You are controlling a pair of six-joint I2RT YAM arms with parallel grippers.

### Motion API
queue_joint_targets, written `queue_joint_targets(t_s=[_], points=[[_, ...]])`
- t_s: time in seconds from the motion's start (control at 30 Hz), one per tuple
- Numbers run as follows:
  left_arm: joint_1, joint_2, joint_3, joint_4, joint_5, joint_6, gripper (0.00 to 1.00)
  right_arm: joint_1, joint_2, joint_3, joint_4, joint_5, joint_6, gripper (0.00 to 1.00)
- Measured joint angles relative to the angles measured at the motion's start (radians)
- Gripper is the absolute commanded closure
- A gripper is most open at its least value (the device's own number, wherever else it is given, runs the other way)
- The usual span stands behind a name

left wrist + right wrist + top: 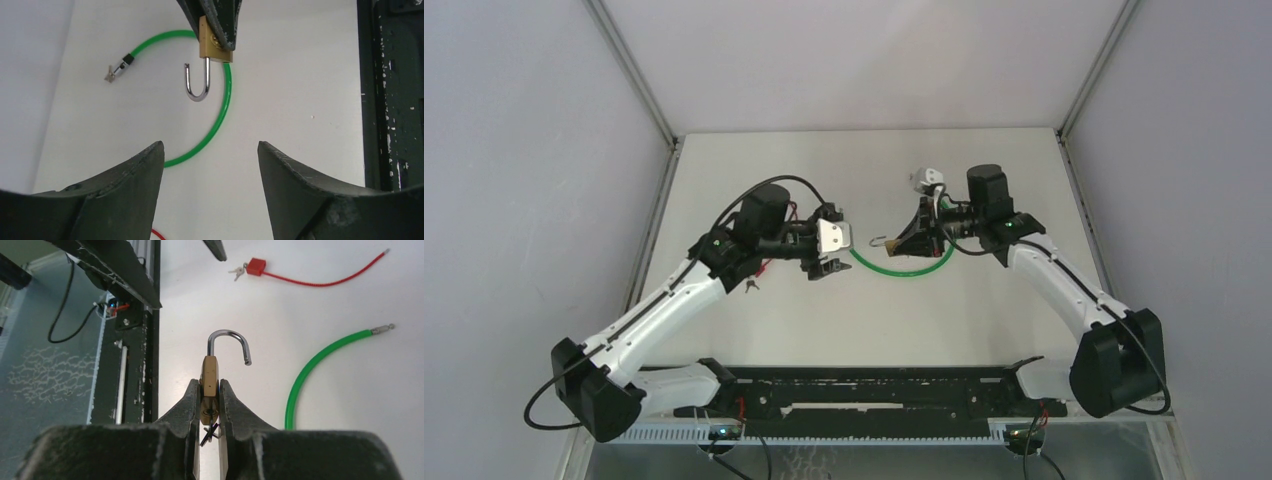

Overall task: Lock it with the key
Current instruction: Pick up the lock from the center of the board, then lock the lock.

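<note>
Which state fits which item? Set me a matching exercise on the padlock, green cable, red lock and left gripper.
1 brass padlock
2 green cable
3 red lock
4 left gripper

A open, holding nothing
B keys beside its body
C lying in a curve, held by nothing
D shackle open, clamped in the right gripper

Pairs: 1-D, 2-C, 3-B, 4-A

white arms (664, 312), black joints (1114, 365), black cables (774, 180), scuffed black jaws.
</note>
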Motion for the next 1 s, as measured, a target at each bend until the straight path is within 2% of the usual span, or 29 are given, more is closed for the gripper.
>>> queue_joint_targets(t_s=[0.23, 0.43, 0.7, 0.8, 1.0], points=[[-0.005, 0.068, 0.108, -0.032, 0.055, 0.009, 0.23, -0.018, -0.072, 0.006, -0.003, -0.089, 0.054, 1.0], [-0.061, 0.118, 0.161, -0.059, 0.047, 0.008, 0.27, -0.018, -0.075, 0.006, 0.003, -0.131, 0.1, 1.0], [-0.139, 0.153, 0.185, -0.068, -0.032, -0.017, 0.48, -0.016, -0.071, 0.006, 0.003, -0.139, 0.106, 1.0], [-0.153, 0.163, 0.185, -0.066, -0.063, -0.03, 0.61, -0.014, -0.07, 0.006, 0.001, -0.14, 0.105, 1.0], [-0.159, 0.176, 0.185, -0.046, -0.103, -0.063, 0.72, -0.014, -0.07, 0.006, -0.009, -0.14, 0.101, 1.0]])
